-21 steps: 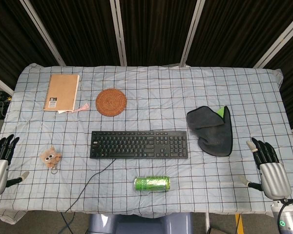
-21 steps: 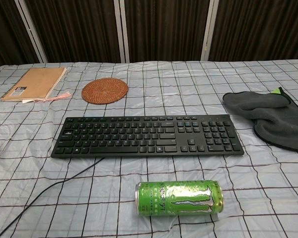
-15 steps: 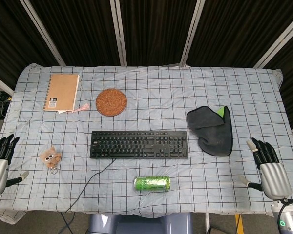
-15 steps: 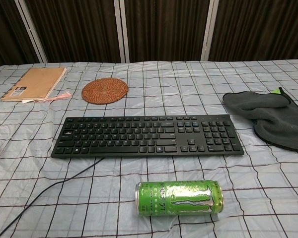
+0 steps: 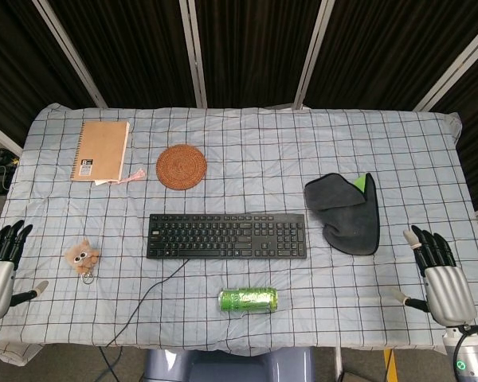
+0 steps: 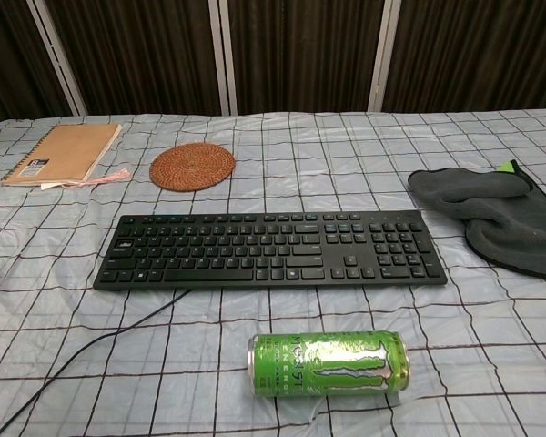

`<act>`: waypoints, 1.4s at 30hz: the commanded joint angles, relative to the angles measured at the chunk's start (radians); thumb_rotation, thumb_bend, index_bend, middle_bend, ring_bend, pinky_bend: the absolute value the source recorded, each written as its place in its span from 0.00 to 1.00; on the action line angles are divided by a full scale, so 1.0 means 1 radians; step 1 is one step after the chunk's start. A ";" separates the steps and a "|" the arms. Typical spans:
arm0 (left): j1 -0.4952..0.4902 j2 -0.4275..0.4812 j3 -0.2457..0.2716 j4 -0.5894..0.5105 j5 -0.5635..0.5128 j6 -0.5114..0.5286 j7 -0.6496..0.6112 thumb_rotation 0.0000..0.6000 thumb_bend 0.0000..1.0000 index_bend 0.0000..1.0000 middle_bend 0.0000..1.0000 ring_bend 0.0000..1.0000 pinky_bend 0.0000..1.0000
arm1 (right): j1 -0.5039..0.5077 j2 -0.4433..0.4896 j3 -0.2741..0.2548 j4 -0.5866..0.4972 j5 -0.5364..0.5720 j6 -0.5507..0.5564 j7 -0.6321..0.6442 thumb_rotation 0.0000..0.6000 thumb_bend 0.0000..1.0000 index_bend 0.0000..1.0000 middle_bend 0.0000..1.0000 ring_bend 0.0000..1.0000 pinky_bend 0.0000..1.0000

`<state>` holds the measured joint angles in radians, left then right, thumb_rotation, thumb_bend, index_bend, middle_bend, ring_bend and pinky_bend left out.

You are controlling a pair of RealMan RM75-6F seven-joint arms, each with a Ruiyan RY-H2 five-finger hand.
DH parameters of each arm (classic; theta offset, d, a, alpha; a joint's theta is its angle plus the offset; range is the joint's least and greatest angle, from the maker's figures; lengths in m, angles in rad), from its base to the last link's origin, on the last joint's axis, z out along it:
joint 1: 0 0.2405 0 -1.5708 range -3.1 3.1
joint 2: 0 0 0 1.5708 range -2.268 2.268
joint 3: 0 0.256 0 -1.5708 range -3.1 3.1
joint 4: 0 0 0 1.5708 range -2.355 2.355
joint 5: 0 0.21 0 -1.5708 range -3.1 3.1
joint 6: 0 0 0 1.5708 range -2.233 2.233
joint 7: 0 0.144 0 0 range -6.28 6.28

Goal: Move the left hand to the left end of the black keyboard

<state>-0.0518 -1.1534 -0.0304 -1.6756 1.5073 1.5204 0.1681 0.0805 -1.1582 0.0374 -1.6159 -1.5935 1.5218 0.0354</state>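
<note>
The black keyboard (image 5: 227, 236) lies across the middle of the checked tablecloth, its cable trailing off toward the front; the chest view shows the black keyboard (image 6: 269, 248) too. My left hand (image 5: 0, 267) hovers at the table's front left edge, far left of the keyboard's left end, fingers straight and apart, holding nothing. My right hand (image 5: 440, 274) is at the front right edge, also spread and empty. Neither hand appears in the chest view.
A small plush owl (image 5: 83, 256) sits between my left hand and the keyboard. A green can (image 5: 248, 299) lies on its side in front of the keyboard. A notebook (image 5: 100, 150) and a woven coaster (image 5: 181, 166) lie at the back left, and a dark cloth (image 5: 346, 212) lies right of the keyboard.
</note>
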 commanded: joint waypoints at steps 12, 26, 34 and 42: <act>-0.016 0.005 -0.001 -0.024 -0.022 -0.038 0.035 1.00 0.12 0.00 0.01 0.00 0.00 | 0.001 0.006 -0.002 -0.005 0.009 -0.011 0.018 1.00 0.07 0.02 0.00 0.00 0.00; -0.238 0.105 -0.159 -0.288 -0.388 -0.357 0.245 1.00 0.56 0.00 0.83 0.69 0.50 | 0.005 0.008 0.004 -0.008 0.020 -0.019 0.046 1.00 0.07 0.03 0.00 0.00 0.00; -0.433 0.116 -0.201 -0.311 -0.746 -0.539 0.427 1.00 0.72 0.00 0.85 0.72 0.52 | 0.006 0.010 0.004 -0.010 0.023 -0.023 0.061 1.00 0.07 0.03 0.00 0.00 0.00; -0.632 0.081 -0.165 -0.273 -1.063 -0.635 0.586 1.00 0.78 0.00 0.85 0.72 0.52 | 0.005 0.011 0.008 -0.012 0.032 -0.022 0.077 1.00 0.07 0.03 0.00 0.00 0.00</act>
<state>-0.5927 -1.0558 -0.2095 -1.9631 0.5600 0.9335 0.6762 0.0852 -1.1475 0.0454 -1.6281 -1.5626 1.4998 0.1113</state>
